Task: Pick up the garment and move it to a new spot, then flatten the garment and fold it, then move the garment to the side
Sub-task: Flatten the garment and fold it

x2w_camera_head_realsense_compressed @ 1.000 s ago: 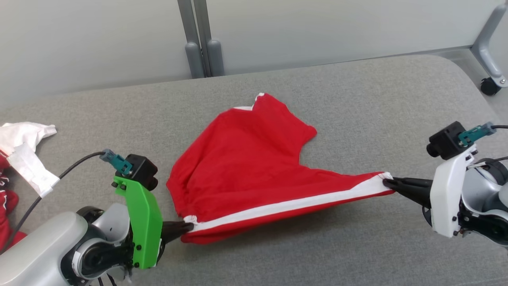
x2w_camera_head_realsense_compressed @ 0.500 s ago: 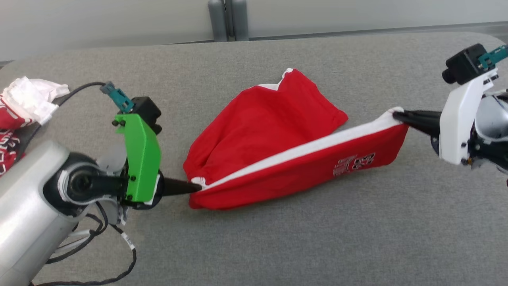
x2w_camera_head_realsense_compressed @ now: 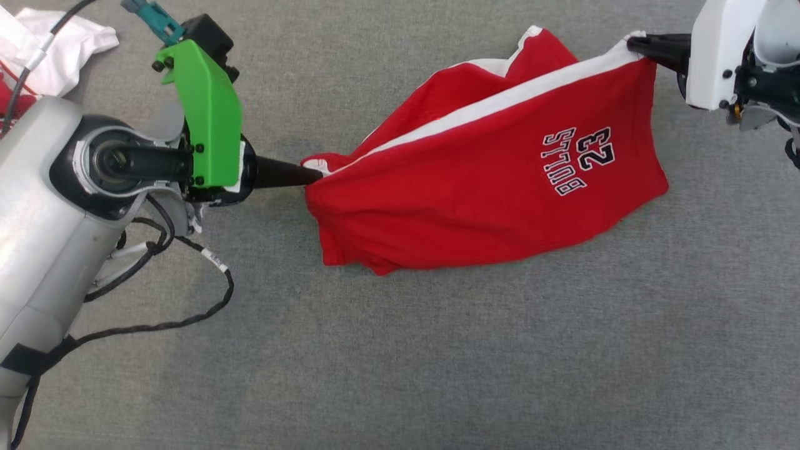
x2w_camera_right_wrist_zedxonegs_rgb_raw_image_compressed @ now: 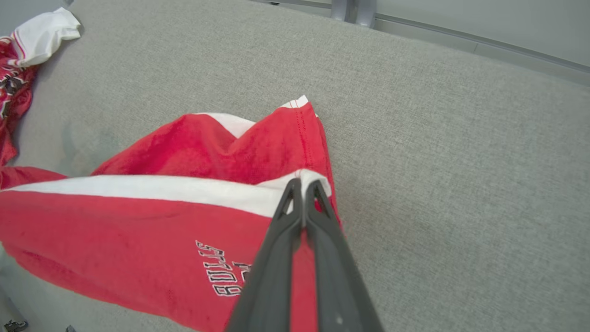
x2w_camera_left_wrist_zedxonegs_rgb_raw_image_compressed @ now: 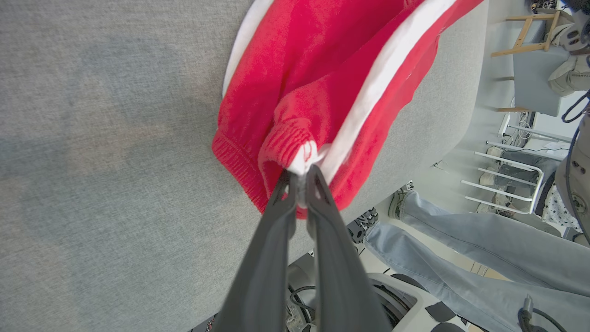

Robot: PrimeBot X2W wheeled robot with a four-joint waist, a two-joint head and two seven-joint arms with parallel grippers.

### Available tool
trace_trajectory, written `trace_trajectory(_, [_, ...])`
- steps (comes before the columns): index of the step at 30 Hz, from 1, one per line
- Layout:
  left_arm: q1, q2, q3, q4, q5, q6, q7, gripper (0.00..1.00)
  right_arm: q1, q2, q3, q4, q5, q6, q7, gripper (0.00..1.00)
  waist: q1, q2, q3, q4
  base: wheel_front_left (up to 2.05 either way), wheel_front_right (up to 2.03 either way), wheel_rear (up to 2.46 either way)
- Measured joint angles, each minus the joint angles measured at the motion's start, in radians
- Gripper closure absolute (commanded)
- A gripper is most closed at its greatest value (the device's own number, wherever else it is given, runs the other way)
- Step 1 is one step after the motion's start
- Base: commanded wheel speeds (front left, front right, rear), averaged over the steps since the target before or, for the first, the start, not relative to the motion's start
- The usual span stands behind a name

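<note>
We mark open grey tabletop [x2w_camera_head_realsense_compressed: 475, 362] on the near side of the stretched red shorts [x2w_camera_head_realsense_compressed: 475, 187]: free passage. Obstacles: a crumpled clothes heap [x2w_camera_head_realsense_compressed: 69, 44] at the far left, a loose black cable [x2w_camera_head_realsense_compressed: 232, 289] trailing at the near left, and a person's legs [x2w_camera_left_wrist_zedxonegs_rgb_raw_image_compressed: 461, 249] beside the table edge.

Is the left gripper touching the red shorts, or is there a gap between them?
Touching. In the left wrist view the left gripper has its jaws shut on the white corner of the shorts, with no gap.
</note>
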Motion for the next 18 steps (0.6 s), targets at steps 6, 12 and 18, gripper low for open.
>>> trace_trajectory(6, [-0.044, -0.035, 0.006, 0.096, 0.002, 0.000, -0.005, 1.00, -0.081, 0.056, 0.021, 0.101, -0.028, 0.000, -0.037, 1.00, 0.0000, 0.0000, 0.065, 0.036, 0.00, 0.00, 0.00])
trace_trajectory(12, [-0.070, -0.067, 0.002, 0.157, 0.012, -0.016, -0.015, 0.56, -0.135, 0.089, 0.049, 0.167, -0.033, 0.000, -0.092, 0.65, 0.0001, 0.0000, 0.097, 0.061, 0.00, 0.00, 0.00])
trace_trajectory(18, [-0.075, -0.085, 0.003, 0.193, 0.020, -0.050, -0.025, 0.00, -0.145, 0.104, 0.070, 0.222, -0.020, 0.000, -0.170, 0.00, 0.0001, 0.0000, 0.091, 0.065, 0.00, 0.00, 0.00])
